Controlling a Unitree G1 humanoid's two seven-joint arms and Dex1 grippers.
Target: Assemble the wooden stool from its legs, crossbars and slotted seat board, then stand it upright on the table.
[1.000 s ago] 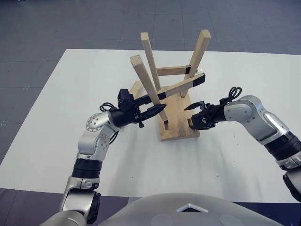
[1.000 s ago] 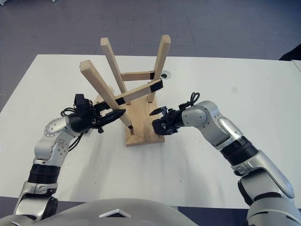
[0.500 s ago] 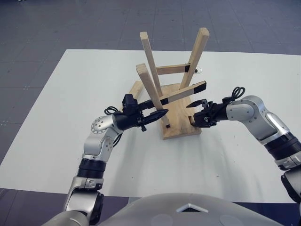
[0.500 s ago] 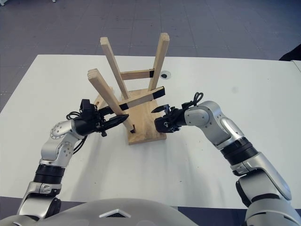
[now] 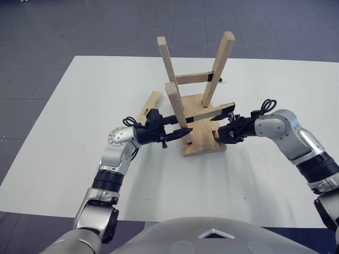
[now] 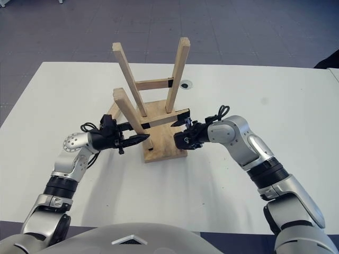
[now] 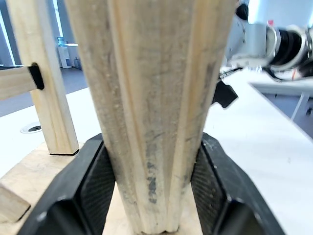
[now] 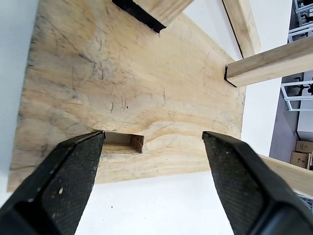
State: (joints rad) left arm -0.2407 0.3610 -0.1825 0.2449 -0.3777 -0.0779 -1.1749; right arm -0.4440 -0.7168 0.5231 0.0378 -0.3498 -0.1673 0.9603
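Your main risk is the leg point(image 7: 151, 122) jamming or skidding past its slot. It leans, and the seat board point(image 5: 204, 144) lies loose on the bench point(image 5: 79, 106), so a crooked push could shove the board or tip the two standing legs point(image 5: 220, 66). Your left pincer point(image 5: 183, 133) is clenched on that leg near its foot, over the board's near left edge. Your right pincer point(image 8: 152, 138) hangs released over the empty slot point(image 8: 122, 142) at the near right corner, just under the crossbar point(image 5: 209, 112) and its free end.

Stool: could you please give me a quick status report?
Left pincer shut on third leg. Right pincer open at seat board. One slot empty.
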